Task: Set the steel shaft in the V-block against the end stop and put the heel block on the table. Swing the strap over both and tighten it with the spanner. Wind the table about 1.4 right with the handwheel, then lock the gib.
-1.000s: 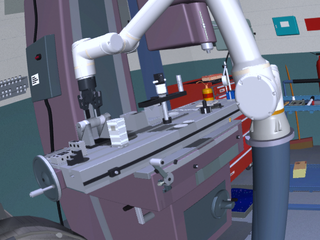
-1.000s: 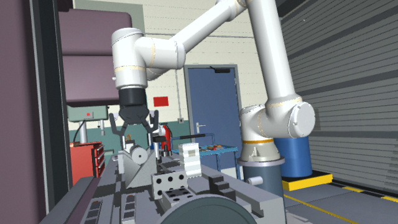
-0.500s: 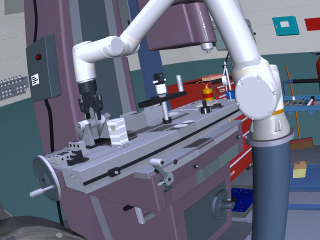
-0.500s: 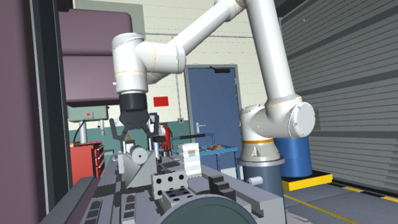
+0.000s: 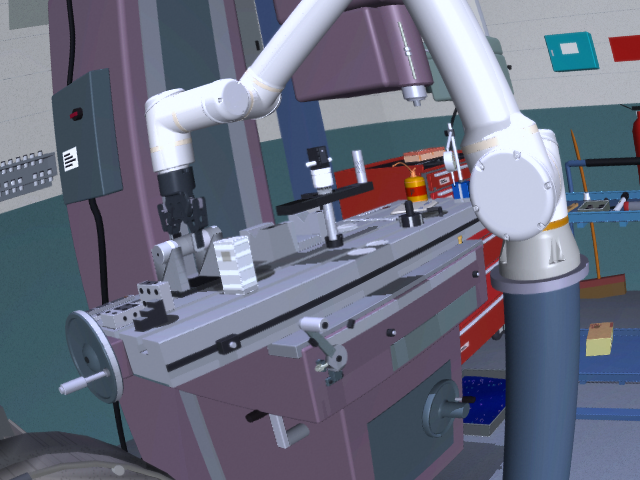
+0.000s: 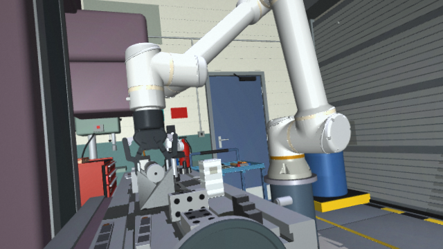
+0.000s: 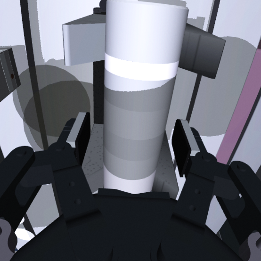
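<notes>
The shaft's stand is partly hidden behind my fingers and the shaft. The steel shaft (image 5: 176, 247) (image 6: 154, 171) (image 7: 138, 102) lies on its stand at the left end of the mill table. My gripper (image 5: 184, 232) (image 6: 152, 159) (image 7: 131, 143) is open around the shaft from above and holds nothing. The pale stepped heel block (image 5: 235, 264) (image 6: 211, 177) stands upright on the table just right of the shaft's stand. The black strap (image 5: 324, 197) sits raised on its stud, swung away near mid-table. The table handwheel (image 5: 94, 356) is at the left end. The gib lock lever (image 5: 323, 345) hangs on the front.
A drilled angle block (image 5: 154, 293) (image 6: 188, 204) and a black step block (image 5: 151, 315) sit close to the shaft's stand at the table's left end. The mill column (image 5: 103, 129) rises right behind my gripper. The spindle head (image 5: 362, 51) overhangs mid-table. An oil can (image 5: 416, 187) stands far right.
</notes>
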